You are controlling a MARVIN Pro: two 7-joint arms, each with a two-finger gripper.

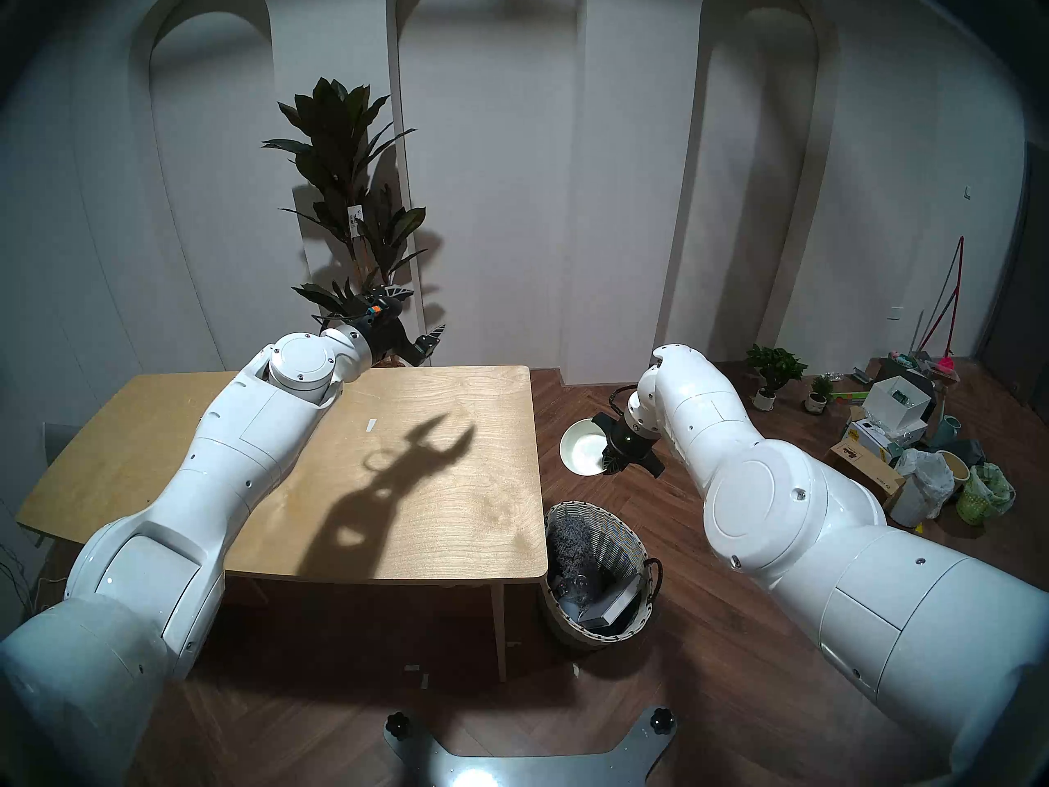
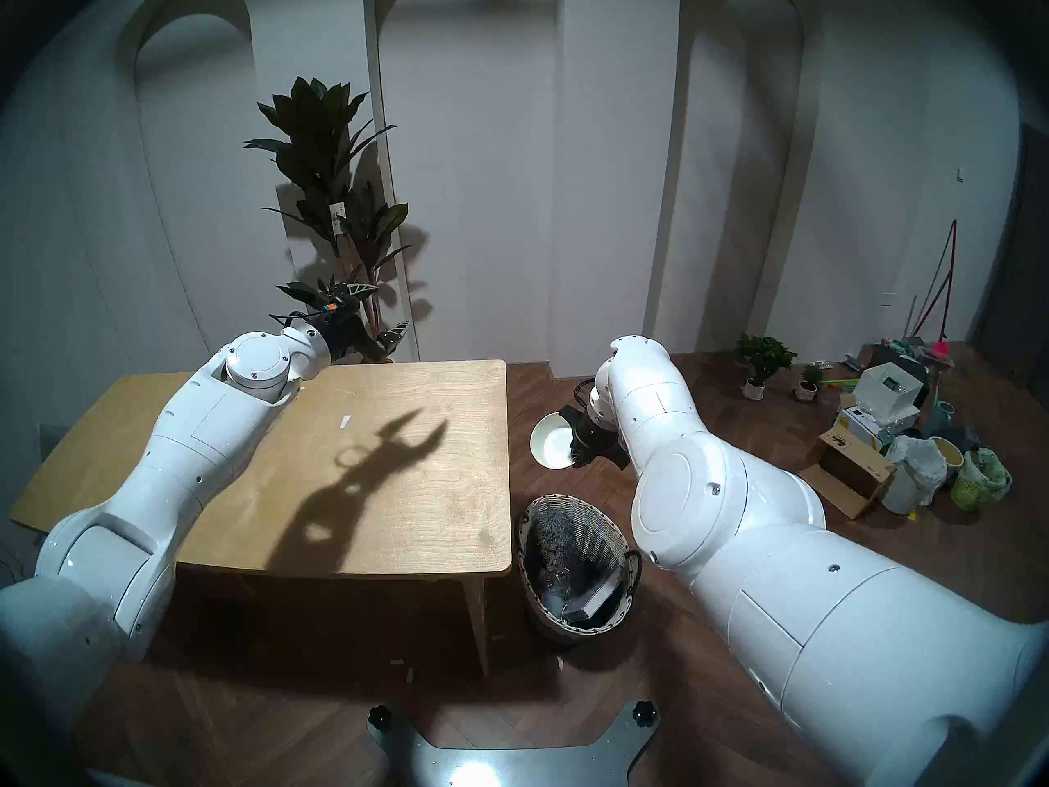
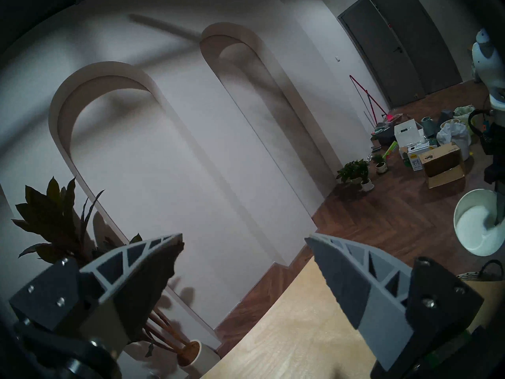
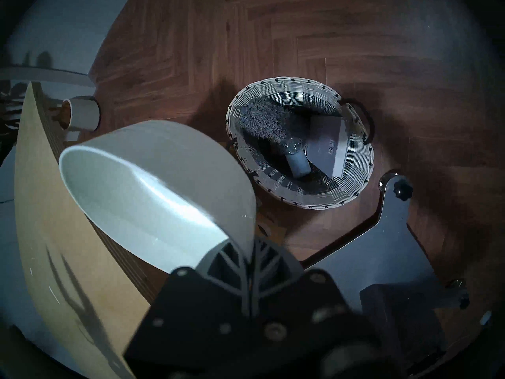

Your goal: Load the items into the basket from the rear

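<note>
Cream-white bowl (image 4: 153,184) hangs pinched by its rim in your right gripper (image 4: 247,250), carried beyond the desk (image 1: 443,519) edge so it can drop into the wicker basket (image 4: 352,148), where the lavender box (image 4: 325,143) lies. Your left gripper (image 3: 243,250) idles, jaws apart.

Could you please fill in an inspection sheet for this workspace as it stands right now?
Surface: wooden table holds only a small pale strip and shadows.
Job's things: bowl held in the air beyond the basket; box and bottle inside it with a grey fluffy thing.
Clutter: boxes and bags on the floor, far right.
Grippers: right gripper pinches the bowl's rim; left gripper open, empty.
Cables: thin wires by the wall, far left; black cable at the right wrist.
Surroundings: tall plant, arched wall.
</note>
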